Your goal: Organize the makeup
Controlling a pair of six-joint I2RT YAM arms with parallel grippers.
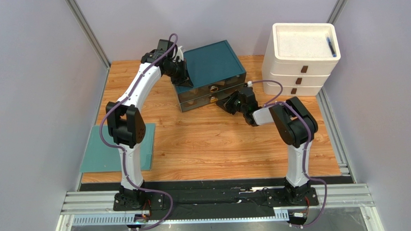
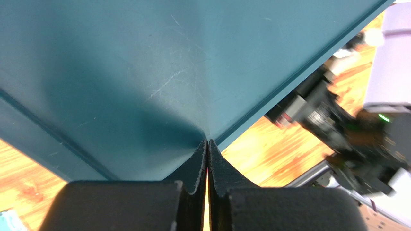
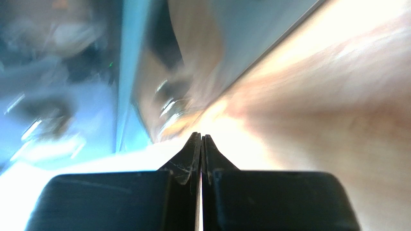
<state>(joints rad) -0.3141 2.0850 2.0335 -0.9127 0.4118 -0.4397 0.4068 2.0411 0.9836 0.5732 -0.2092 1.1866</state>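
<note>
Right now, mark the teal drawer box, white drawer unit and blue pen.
teal drawer box (image 1: 213, 63), top external view, bare top panel.
white drawer unit (image 1: 284, 71), top external view, front wall of the upper drawer.
blue pen (image 1: 331, 46), top external view, mid-barrel, lying in the top tray.

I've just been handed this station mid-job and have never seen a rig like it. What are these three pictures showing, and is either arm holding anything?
You are looking at two robot arms bolted to the near edge of a wooden table. The wide picture comes from a fixed camera above and behind them. The other two come from a camera on each wrist, looking along the fingers.

On the table stand a teal drawer box, a white three-drawer unit with a blue pen in its top tray, and a flat teal mat at the left.

The left end effector is shut, with its tips right at the box's teal surface. The right end effector is shut in front of the box's drawers, and its picture is blurred. Neither holds anything. No makeup is in view.
</note>
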